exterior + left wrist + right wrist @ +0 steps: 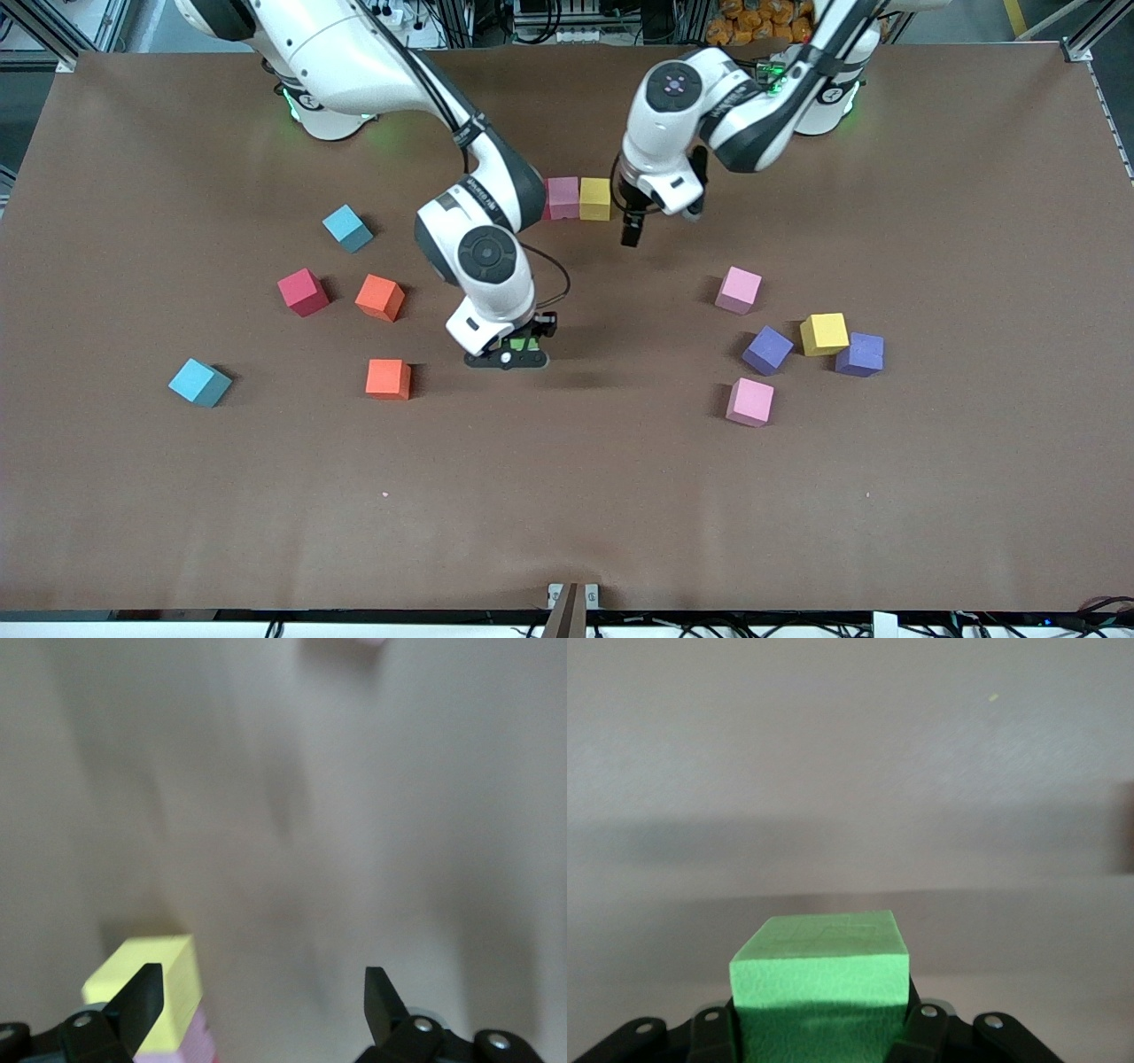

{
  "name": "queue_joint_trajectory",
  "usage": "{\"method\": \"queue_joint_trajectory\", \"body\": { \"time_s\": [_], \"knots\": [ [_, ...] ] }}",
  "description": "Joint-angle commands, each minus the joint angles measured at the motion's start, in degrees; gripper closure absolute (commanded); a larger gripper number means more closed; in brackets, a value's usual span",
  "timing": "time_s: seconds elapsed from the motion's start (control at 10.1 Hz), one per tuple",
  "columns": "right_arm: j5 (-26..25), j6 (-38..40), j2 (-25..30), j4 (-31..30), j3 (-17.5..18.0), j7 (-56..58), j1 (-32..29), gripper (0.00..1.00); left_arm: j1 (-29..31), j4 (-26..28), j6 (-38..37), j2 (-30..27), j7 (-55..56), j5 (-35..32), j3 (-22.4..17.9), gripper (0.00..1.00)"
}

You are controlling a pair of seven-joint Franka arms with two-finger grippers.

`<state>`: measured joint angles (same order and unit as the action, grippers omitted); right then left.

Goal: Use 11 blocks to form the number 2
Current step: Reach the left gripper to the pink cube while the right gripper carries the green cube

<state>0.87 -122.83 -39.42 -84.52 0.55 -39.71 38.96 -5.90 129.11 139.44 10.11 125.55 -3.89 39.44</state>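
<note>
**A:** Brown counter [567,496], blocks scattered loose. How much of the number 2 is built?

**B:** Barely a start, I'd judge. A pink block [563,197] and a yellow block [595,198] touch in a row well away from the front camera, between the two arms. The right arm's wrist covers the spot beside the pink one, so there may be a third there; I can't tell.

**A:** And the hands?

**B:** The left hand [633,235] hangs well above the counter beside the yellow block, fingers spread wide and holding nothing. The right hand [509,357] is over the middle of the counter, clamped on the green block [821,979].

**A:** What's left loose?

**B:** Toward the right arm's end: a red block [303,291] and two orange blocks [380,297] [388,378], plus two light-blue cubes [347,228] [200,382] that aren't part of it. Toward the left arm's end: two pink blocks [739,290] [750,401], two purple blocks [767,350] [860,354] and another yellow block [824,334]. Most of the digit remains to be placed.
</note>
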Motion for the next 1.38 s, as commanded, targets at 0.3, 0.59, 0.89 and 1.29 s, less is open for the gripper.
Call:
{"method": "queue_joint_trajectory", "body": {
  "time_s": [0.3,0.59,0.89,1.29],
  "knots": [
    [-0.07,-0.91,3.55,-4.4,0.07,-11.69,8.93,0.6,3.28,-5.0,-1.81,-1.23,-46.44,2.92,-16.29,0.0],
    [0.19,-9.52,8.74,-15.04,2.78,-18.01,10.61,0.6,2.74,-7.03,-1.81,2.1,-64.34,2.92,-22.03,0.0],
    [0.1,-10.85,7.78,-16.63,2.97,-23.65,13.94,0.59,0.91,-6.77,-1.89,3.86,-79.68,2.83,-28.07,0.0],
    [0.1,-15.33,6.91,-19.89,2.97,-25.86,17.11,0.59,-3.32,-5.54,-1.89,6.5,-91.72,2.92,-36.1,0.0]
  ]
}}
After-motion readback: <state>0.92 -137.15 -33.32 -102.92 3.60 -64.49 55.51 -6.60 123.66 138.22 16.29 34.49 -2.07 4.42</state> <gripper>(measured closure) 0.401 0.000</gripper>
